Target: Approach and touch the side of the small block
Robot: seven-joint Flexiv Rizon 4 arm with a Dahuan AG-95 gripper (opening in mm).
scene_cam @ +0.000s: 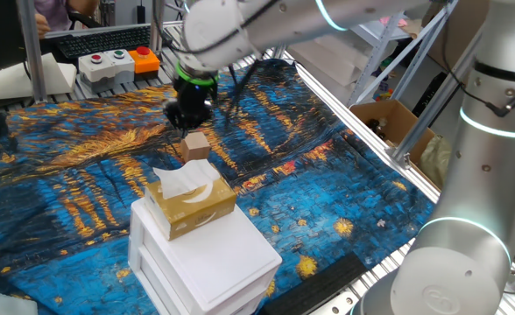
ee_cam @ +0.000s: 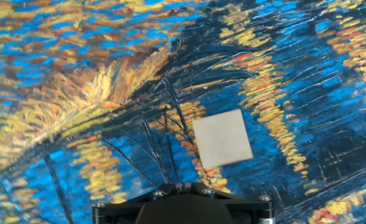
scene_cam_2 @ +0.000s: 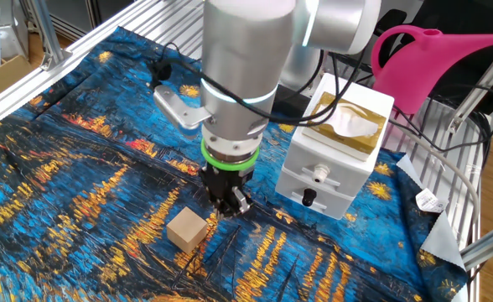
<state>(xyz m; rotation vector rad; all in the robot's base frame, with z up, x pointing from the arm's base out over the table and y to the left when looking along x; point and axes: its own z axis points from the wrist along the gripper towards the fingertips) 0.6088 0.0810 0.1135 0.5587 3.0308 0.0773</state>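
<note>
The small block [scene_cam: 196, 144] is a plain tan cube lying on the blue and gold painted cloth [scene_cam: 82, 175]. It also shows in the other fixed view [scene_cam_2: 187, 229] and in the hand view [ee_cam: 222, 139], a little right of centre. My gripper [scene_cam: 187, 118] hangs well above the cloth, close beside the block and apart from it by a small gap. In the other fixed view the gripper [scene_cam_2: 230, 203] is up and right of the block. Its black fingertips [ee_cam: 178, 185] are pressed together with nothing between them.
A yellow-tan tissue box [scene_cam: 190, 199] sits on stacked white boxes [scene_cam: 205, 258], near the block on one side. A cardboard box [scene_cam: 389, 122] and metal rails stand past the cloth's edge. A pink watering can [scene_cam_2: 431, 59] is behind the white boxes.
</note>
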